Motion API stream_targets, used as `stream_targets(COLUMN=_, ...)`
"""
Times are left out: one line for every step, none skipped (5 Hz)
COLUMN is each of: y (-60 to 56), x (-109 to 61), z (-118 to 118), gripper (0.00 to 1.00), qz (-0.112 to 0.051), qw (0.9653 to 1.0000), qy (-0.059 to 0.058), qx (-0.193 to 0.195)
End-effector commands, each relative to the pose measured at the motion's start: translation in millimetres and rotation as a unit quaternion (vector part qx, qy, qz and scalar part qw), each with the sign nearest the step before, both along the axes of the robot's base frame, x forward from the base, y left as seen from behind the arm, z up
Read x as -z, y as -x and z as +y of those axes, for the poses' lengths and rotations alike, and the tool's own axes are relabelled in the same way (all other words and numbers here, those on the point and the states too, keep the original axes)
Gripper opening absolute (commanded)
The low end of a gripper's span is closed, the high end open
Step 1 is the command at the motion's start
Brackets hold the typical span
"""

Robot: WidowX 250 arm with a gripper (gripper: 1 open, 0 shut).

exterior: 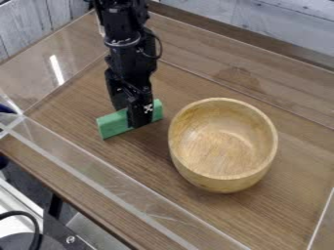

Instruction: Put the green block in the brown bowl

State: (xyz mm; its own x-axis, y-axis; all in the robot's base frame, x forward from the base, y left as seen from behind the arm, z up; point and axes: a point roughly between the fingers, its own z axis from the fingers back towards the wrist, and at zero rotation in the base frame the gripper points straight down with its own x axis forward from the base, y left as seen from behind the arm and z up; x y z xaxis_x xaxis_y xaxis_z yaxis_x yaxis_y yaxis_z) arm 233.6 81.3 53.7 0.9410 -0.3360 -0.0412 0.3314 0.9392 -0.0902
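The green block [116, 123] lies flat on the wooden table, left of the brown bowl [224, 144]. My black gripper [133, 107] points straight down over the middle of the block, its jaws open and straddling it, fingertips down at the block's level. The arm hides the block's middle; its two ends show on either side. The bowl is upright and has nothing in it.
A clear plastic wall [78, 171] runs along the front and left of the table. Grey panels [33, 24] stand behind at the upper left. A black cable [20, 227] loops at the lower left corner.
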Motion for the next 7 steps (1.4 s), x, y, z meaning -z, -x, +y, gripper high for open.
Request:
stream_targets(y=-7.3, x=-8.3, z=4.0, gripper=1.00, qz=-0.019, qw=0.9998, qy=-0.002, qx=-0.005)
stream_targets(y=-7.9, x=-8.1, z=3.9, gripper=1.00, qz=-0.018, qw=0.9998, qy=0.002, qx=-0.006)
stream_targets(y=-8.9, x=-9.0, z=3.8, gripper=1.00, qz=-0.018, qw=0.9998, qy=0.004, qx=-0.007)
stream_targets(y=-10.9, x=-10.4, z=4.3, gripper=1.00, qz=-0.018, qw=0.9998, qy=0.006, qx=-0.008)
stream_targets(y=-11.2, x=-9.2, z=4.4, gripper=1.00, qz=-0.016, qw=0.9998, qy=0.009, qx=-0.009)
stream_targets(y=-11.7, x=-9.6, z=4.6, gripper=1.00, qz=-0.016, qw=0.9998, qy=0.011, qx=-0.009)
stream_targets(y=-12.3, x=-9.2, z=4.8, gripper=1.00, qz=-0.014, qw=0.9998, qy=0.014, qx=-0.009)
